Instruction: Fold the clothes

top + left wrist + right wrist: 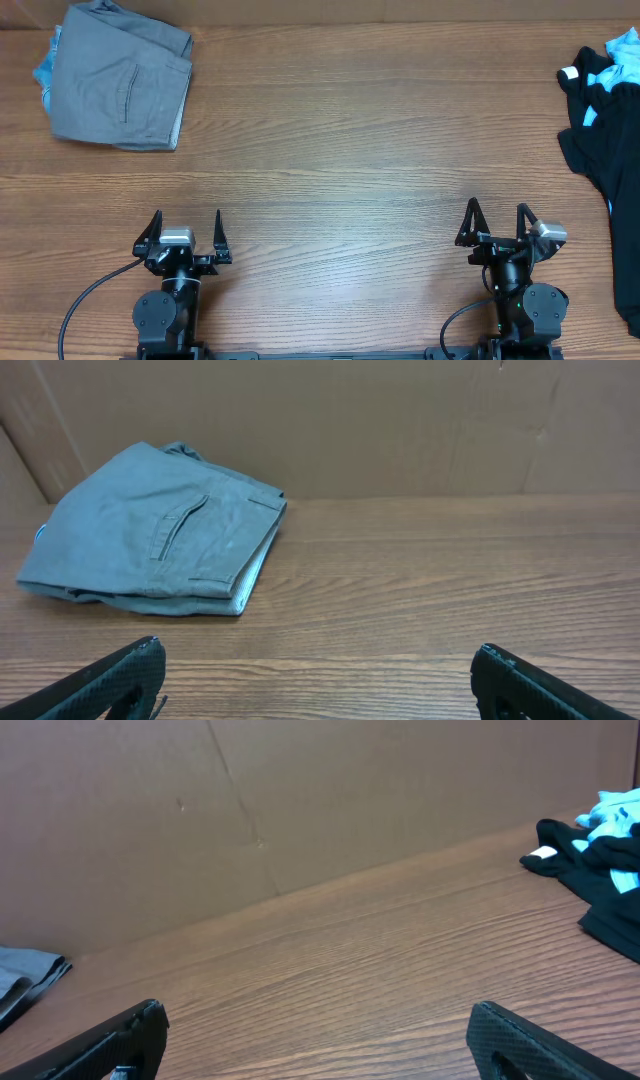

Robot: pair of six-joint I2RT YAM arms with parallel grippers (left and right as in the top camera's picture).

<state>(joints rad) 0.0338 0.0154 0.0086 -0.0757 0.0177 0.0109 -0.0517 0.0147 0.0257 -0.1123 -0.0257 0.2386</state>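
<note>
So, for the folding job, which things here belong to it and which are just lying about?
Job: crumpled black garment; light blue fabric on it; folded grey trousers; blue fabric under them.
Just there: table; cardboard backdrop; left arm's cable.

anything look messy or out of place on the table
Yes: the black garment at the far right lies crumpled and unfolded, running out of the overhead view, with light blue fabric bunched against it. The grey trousers at far left are neatly folded.
</note>
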